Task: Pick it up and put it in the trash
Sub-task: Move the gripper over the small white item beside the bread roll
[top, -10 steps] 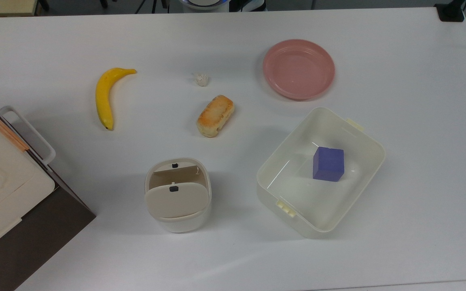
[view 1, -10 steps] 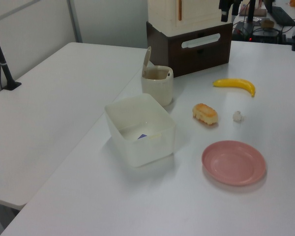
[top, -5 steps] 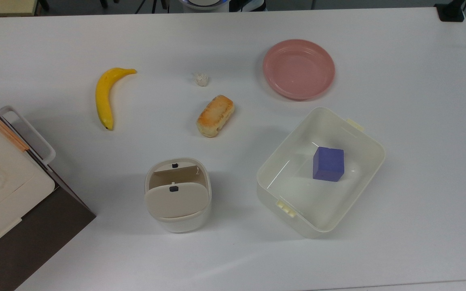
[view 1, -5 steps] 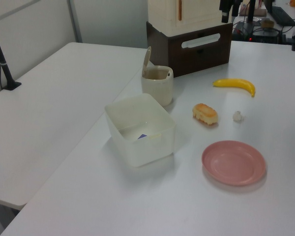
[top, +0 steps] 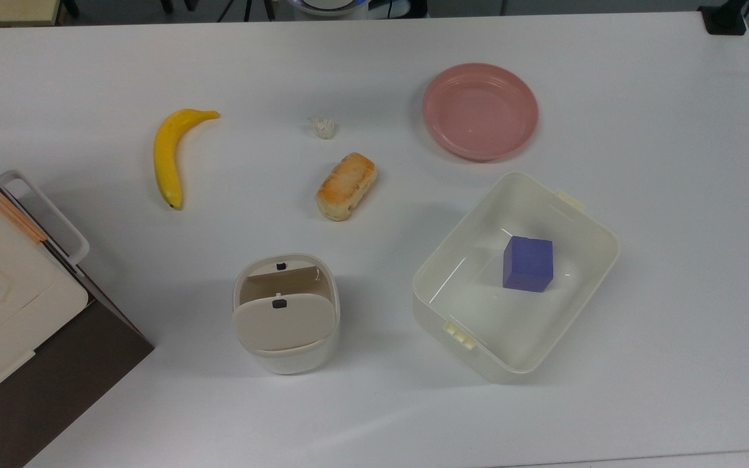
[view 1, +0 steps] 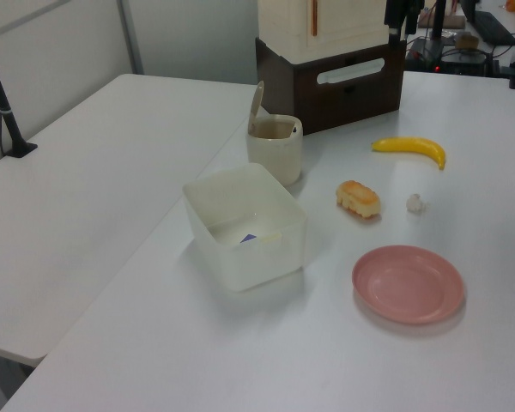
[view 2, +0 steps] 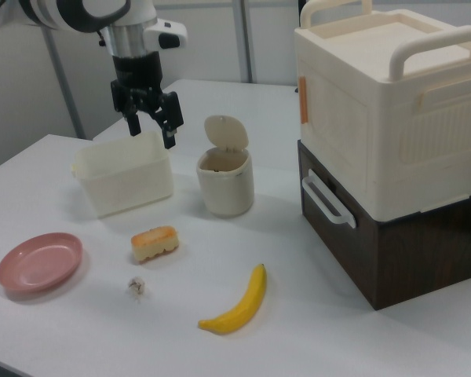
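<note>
The paper wad (top: 324, 127) is seen lying on the table (top: 673, 195) between banana (top: 170, 155) and pink plate (top: 480, 110), beside the bread roll (top: 346, 186); the gripper (view 2: 150, 126) is held open, high above the table, beside the open-lidded trash bin (top: 285, 313).

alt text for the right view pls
The gripper hangs open above the table, in front of a cream tub, empty. Nearer the camera lie the paper wad, a bread roll, a banana and a pink plate; the open-lidded trash bin stands mid-table.
</note>
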